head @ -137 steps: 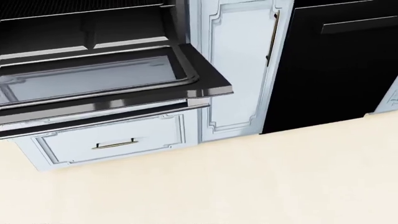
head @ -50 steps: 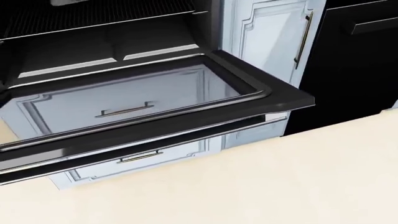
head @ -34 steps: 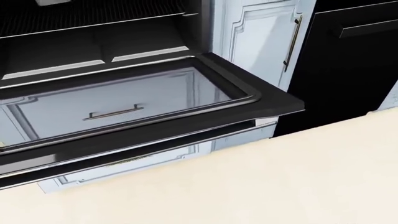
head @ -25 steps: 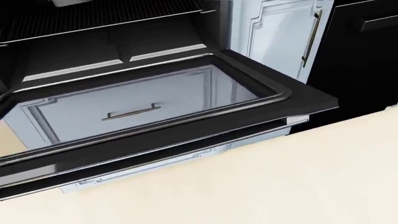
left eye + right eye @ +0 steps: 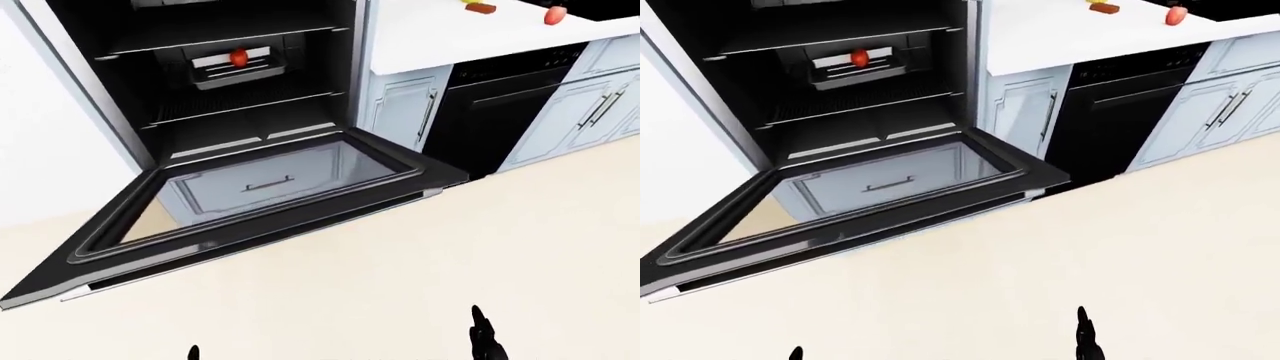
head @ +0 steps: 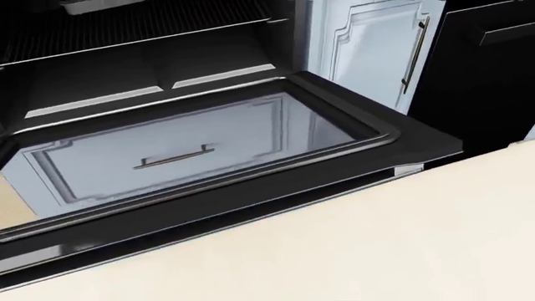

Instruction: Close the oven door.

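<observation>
View nearer the lowered oven door [image 5: 250, 195]; no legible writing.

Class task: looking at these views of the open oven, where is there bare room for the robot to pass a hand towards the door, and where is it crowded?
Bare room: the cream floor between the black glass-paned oven door and the right hand, and rightwards below the black dishwasher. Crowded: the oven cavity, where a dark tray holding a red item sits between wire racks, and the white countertop with small red foods.
</observation>
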You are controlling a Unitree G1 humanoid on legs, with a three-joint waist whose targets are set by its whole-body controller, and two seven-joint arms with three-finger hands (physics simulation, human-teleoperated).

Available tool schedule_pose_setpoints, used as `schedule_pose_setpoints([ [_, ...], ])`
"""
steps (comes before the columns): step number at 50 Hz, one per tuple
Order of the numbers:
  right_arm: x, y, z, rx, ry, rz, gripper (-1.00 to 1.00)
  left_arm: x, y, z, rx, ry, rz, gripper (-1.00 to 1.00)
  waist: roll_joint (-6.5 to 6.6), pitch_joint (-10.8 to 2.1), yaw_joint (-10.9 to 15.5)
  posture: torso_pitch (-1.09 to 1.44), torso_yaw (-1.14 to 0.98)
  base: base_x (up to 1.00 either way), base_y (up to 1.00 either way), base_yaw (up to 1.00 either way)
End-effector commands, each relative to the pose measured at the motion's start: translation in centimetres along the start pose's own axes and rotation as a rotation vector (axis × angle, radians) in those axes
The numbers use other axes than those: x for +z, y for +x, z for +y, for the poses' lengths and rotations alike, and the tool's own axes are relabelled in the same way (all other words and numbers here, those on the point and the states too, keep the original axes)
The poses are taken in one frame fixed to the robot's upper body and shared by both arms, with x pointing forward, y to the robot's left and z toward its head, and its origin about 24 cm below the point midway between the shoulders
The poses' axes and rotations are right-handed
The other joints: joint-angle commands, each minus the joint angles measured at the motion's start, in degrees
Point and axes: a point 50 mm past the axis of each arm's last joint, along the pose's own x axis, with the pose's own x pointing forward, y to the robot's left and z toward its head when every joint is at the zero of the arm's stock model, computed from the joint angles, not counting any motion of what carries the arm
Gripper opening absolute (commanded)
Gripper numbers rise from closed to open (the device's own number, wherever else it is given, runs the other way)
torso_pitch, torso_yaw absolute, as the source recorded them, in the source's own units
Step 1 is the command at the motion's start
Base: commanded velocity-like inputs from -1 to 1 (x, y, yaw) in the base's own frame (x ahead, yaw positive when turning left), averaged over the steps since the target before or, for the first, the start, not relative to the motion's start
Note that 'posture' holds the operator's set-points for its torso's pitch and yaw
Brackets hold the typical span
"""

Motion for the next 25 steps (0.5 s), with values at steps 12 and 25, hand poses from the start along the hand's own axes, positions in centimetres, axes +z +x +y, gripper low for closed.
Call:
schedule_pose_setpoints([
  [12,0.78,0.35,-0.05,0.0,-0.004,-0.047,1.0,0.76,0.2,0.65,0.021,0.009,-0.044,1.0,2.23,-0.52,0.9,0.0,0.0,0.0,0.2,0.0],
  [25,0.84,0.4,-0.11,0.0,-0.003,-0.048,1.0,0.84,0.29,0.62,0.02,0.007,-0.046,1.0,-3.01,-0.65,-0.2,0.0,0.0,0.0,0.2,0.0],
])
